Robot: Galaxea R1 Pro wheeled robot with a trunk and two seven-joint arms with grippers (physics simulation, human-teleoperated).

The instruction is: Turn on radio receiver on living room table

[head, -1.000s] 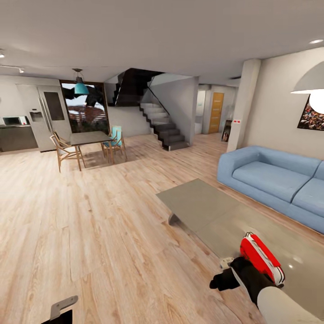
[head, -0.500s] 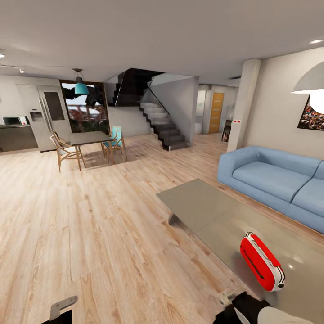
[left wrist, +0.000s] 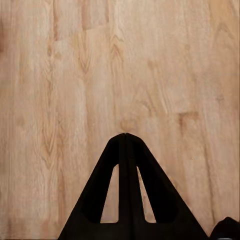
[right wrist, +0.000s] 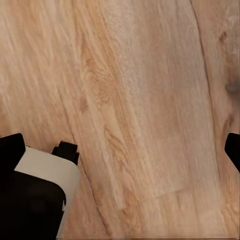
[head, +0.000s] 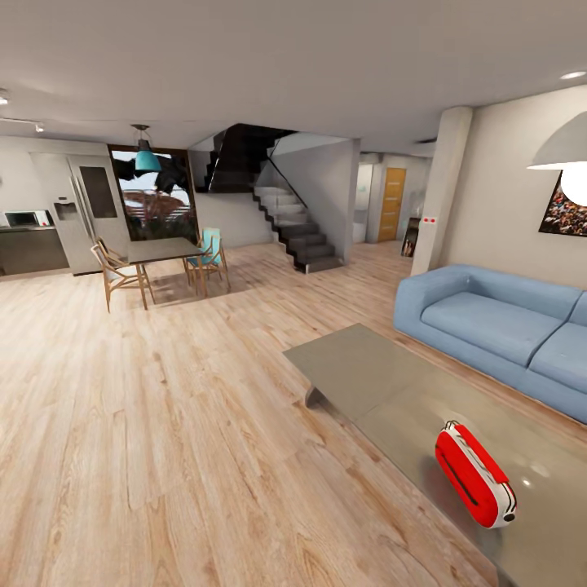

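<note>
**A:** What kind of room is this?

**B:** An open living room with a light wood plank floor (head: 163, 424). A blue sofa (head: 497, 326) stands along the right-hand wall, and part of a white pendant lamp (head: 562, 159) hangs above it. Farther back there is a dark staircase (head: 285, 212), a dining table (head: 163, 249) with wooden chairs, a teal hanging lamp (head: 147, 159) and an orange door (head: 393, 204).

**A:** Where is the radio receiver?

**B:** The red radio receiver (head: 474, 474) lies tipped over on the grey coffee table (head: 367, 375), near the table's closer end, low and to the right in the head view. Its white base band faces the lower right. The table stands between the bare floor and the sofa. Nothing touches the radio.

**A:** What are the grippers doing?

**B:** The left gripper (left wrist: 125, 135) has its two black fingers pressed together tip to tip, with nothing between them, over floor planks. In the right wrist view, the black fingertips (right wrist: 11, 150) of the right gripper (right wrist: 120, 150) sit at opposite edges of the picture, spread wide apart, with bare wood floor between them and nothing held. A white and black part of the robot (right wrist: 40, 195) shows beside one finger.
</note>
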